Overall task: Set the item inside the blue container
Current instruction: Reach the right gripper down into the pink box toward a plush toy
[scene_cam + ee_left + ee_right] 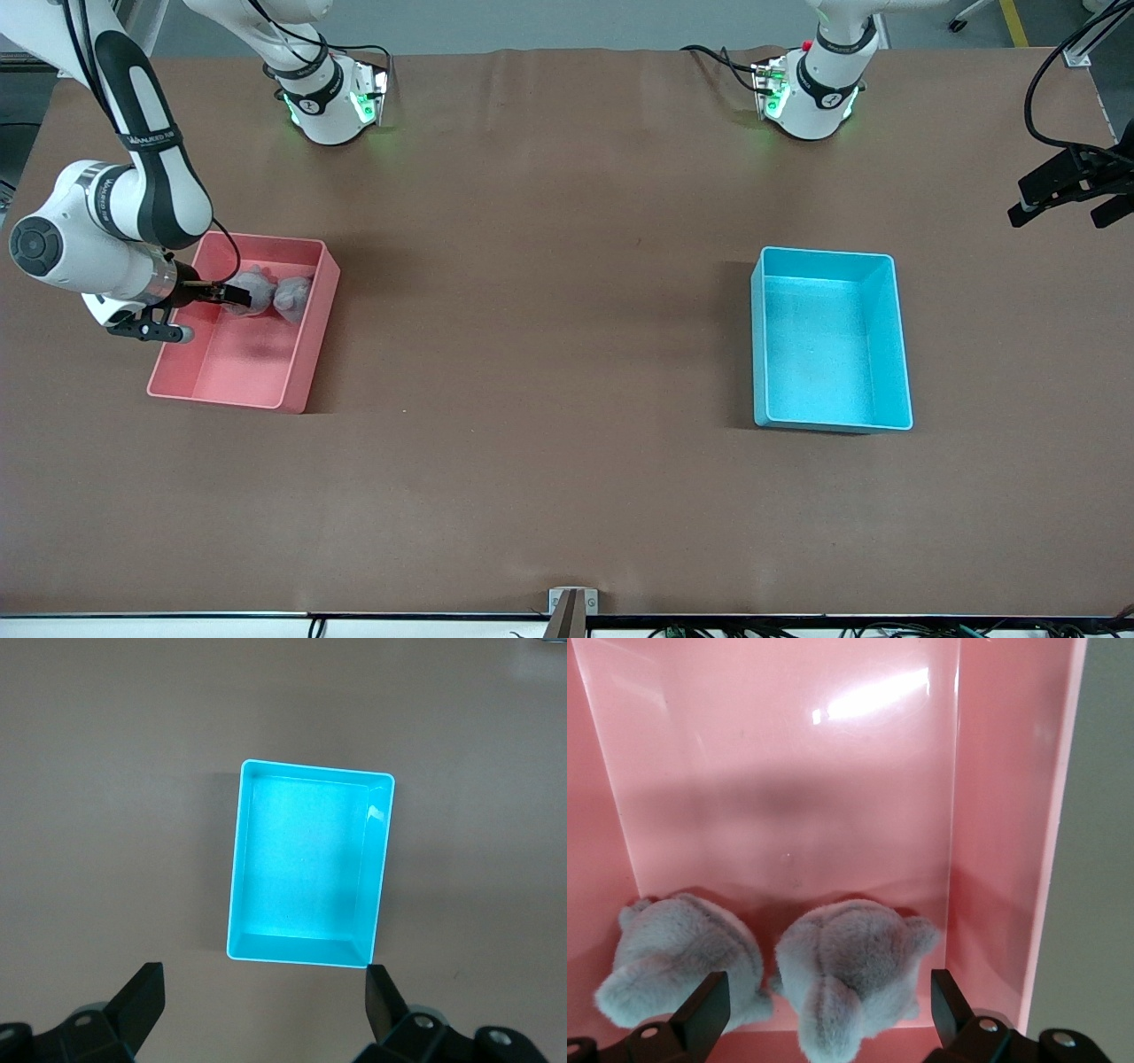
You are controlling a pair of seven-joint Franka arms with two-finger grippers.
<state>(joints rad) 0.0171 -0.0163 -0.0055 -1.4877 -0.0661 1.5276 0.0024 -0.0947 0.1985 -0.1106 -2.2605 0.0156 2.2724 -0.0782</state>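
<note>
At the right arm's end of the brown counter (549, 372) sits a pink bin (306, 359), and inside it, in the end farther from the front camera, lie 2 grey plush toys side by side, touching. One plush toy (680, 970) lies against the bin's corner, by the wall that faces the middle of the counter; the other plush toy (846, 979) lies just beside the first. The right gripper (232, 295) reaches into this bin from the right arm's side, low over the toys. In the right wrist view its fingers (700, 1014) stand spread wide, one on each side of the second toy, gripping nothing.

Well apart, toward the left arm's end of the counter, stands the blue container (897, 354), upright, with nothing inside it.

The left gripper (264, 1001) hangs high over the counter beside the blue container, and its wrist view looks straight down on it. Its fingers are also spread wide and hold nothing.
</note>
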